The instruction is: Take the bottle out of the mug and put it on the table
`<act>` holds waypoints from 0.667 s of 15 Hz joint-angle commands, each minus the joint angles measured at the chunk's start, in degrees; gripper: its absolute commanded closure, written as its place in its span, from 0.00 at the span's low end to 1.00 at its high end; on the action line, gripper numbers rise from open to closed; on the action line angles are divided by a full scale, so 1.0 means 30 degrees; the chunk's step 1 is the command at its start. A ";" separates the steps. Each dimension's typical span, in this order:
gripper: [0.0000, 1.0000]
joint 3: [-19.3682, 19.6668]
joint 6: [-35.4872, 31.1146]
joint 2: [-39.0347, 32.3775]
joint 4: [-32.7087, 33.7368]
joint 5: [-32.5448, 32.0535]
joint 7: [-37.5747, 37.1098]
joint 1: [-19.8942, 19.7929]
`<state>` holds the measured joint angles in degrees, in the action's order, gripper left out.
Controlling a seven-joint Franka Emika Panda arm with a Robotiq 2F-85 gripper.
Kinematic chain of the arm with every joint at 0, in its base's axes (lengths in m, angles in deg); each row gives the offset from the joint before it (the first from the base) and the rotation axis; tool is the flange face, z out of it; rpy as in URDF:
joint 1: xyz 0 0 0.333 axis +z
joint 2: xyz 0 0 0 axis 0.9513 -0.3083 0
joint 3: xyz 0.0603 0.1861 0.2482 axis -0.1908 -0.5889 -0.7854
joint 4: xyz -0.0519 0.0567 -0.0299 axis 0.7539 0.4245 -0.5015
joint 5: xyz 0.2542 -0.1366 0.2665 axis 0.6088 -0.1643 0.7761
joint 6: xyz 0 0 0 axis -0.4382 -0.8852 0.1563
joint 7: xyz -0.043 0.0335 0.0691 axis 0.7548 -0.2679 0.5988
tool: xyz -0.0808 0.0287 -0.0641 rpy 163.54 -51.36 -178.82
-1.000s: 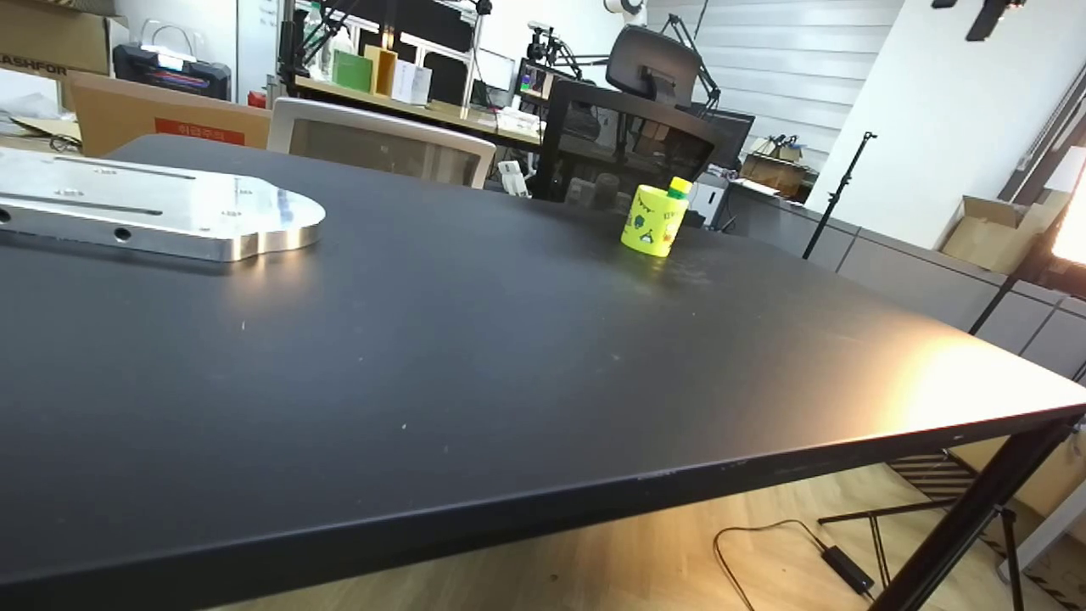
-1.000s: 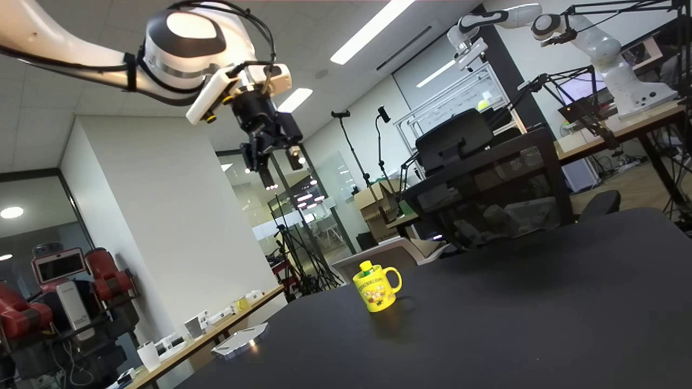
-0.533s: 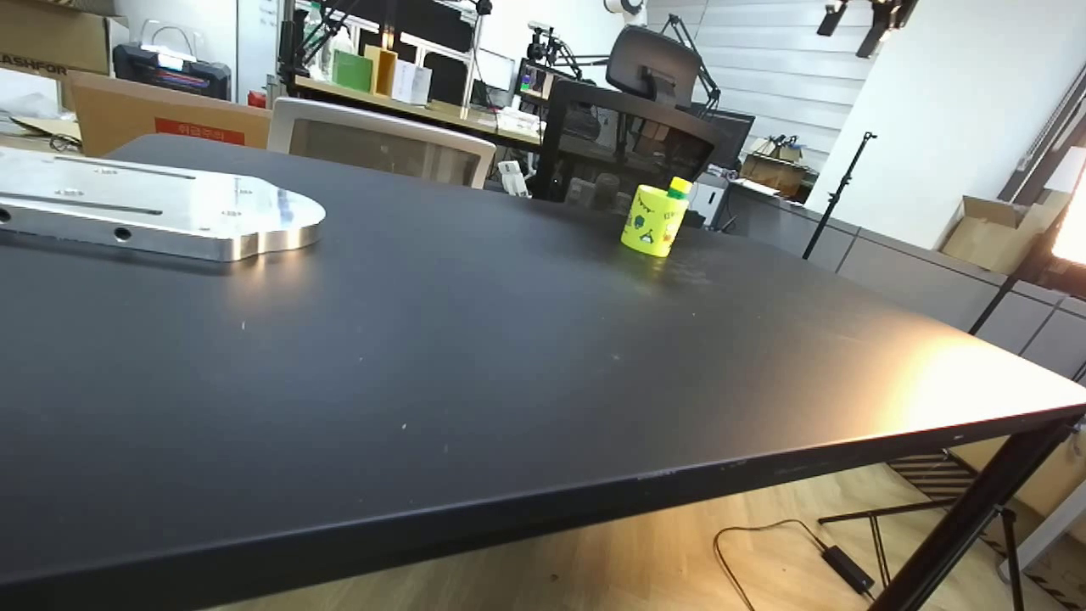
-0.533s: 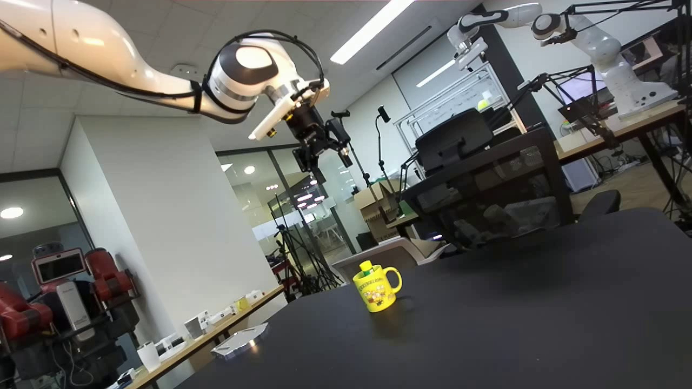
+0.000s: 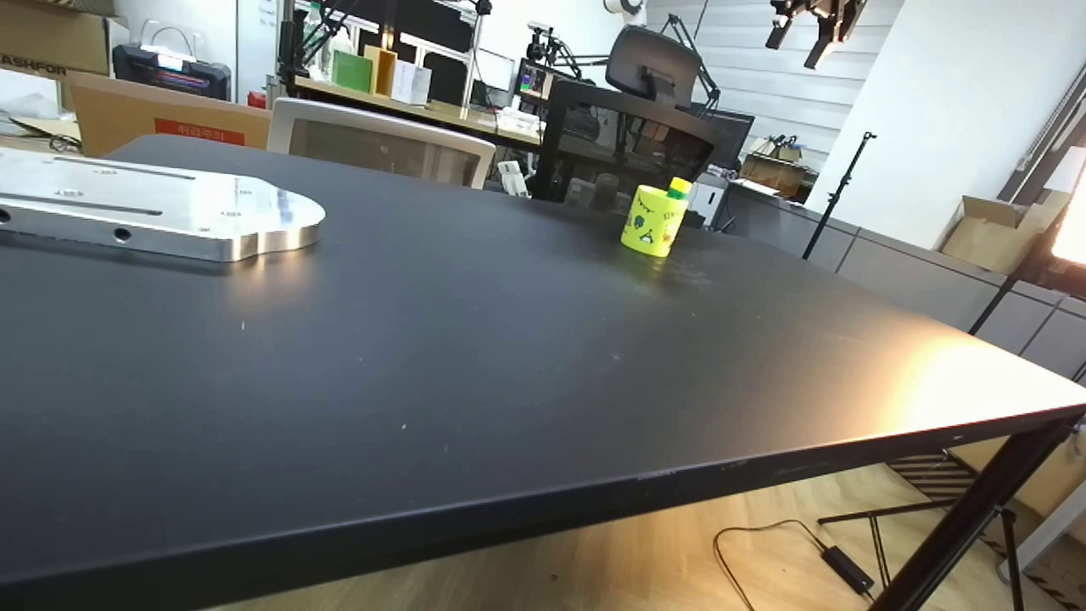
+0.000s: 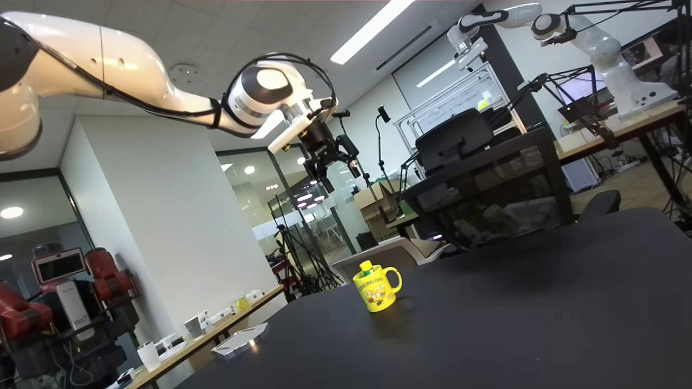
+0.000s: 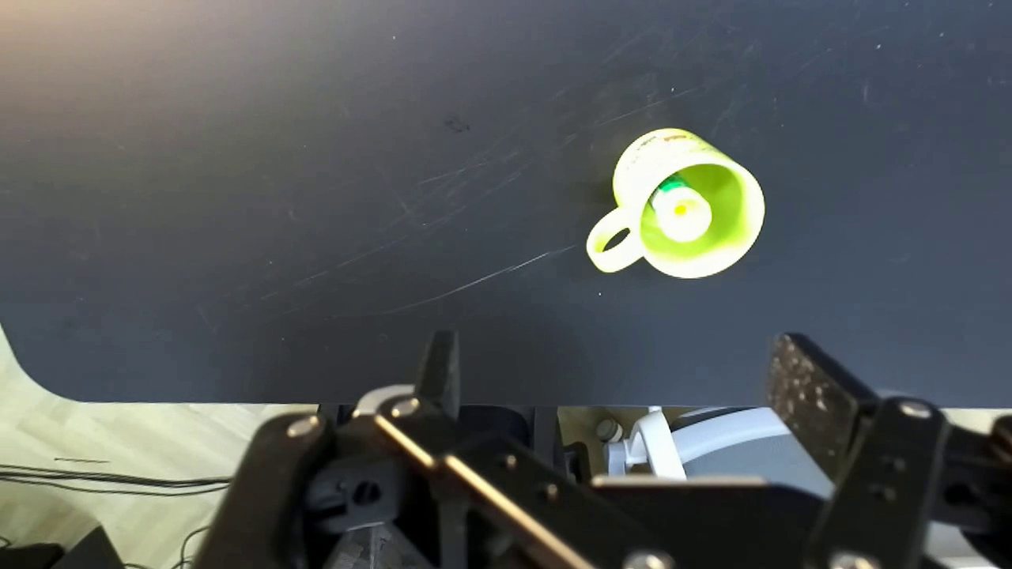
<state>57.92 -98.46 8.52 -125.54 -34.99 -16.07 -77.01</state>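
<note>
Lots going on around the black desk (image 5: 475,339). Can spot a silver metal plate (image 5: 161,208) lying flat on it in an exterior view, well apart from the yellow mug (image 6: 378,298). Got a white-framed chair (image 5: 382,148) and a black mesh chair (image 6: 492,189) just past the edge, plus a cardboard box (image 5: 170,114) with a red label. Further back in an exterior view, can make out a white background arm (image 6: 613,70) and a red-armed robot (image 6: 78,308).

On to the bottle (image 6: 367,267): tucked down inside the mug, so has mug wall in the way all around its lower part. Shows just a yellow cap and a bit of green over the rim in both exterior views. From above, in the wrist view, takes up only part of the mug's mouth, with bare inner wall beside it. Also worth noting a handle sticking out at lower left of the mug there.

As for the end effector (image 7: 617,340): up in the air on the big white arm (image 6: 124,70), with fingers (image 7: 822,403) spread wide. Can see the desk and its edge through the gap. Hangs well apart from both mug and bottle, and well above the desk. In the wrist view, has the mug out ahead of the fingertips, roughly in line with the right half of the gap.
</note>
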 commanded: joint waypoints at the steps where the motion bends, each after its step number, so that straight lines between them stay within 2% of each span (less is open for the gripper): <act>1: 0.00 -0.0270 0.0077 0.0019 0.0074 -0.0147 -0.0066 -0.0233; 3: 0.00 -0.0280 -0.1467 -0.0663 0.0582 -0.0121 -0.1244 0.0175; 5: 0.00 -0.0385 -0.1466 -0.1507 0.1350 -0.0044 -0.2579 0.0579; 10: 0.00 -0.0371 -0.3536 -0.2798 0.1039 -0.0104 -0.4273 0.1254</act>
<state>56.83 -107.21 3.17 -124.53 -35.03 -24.66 -73.67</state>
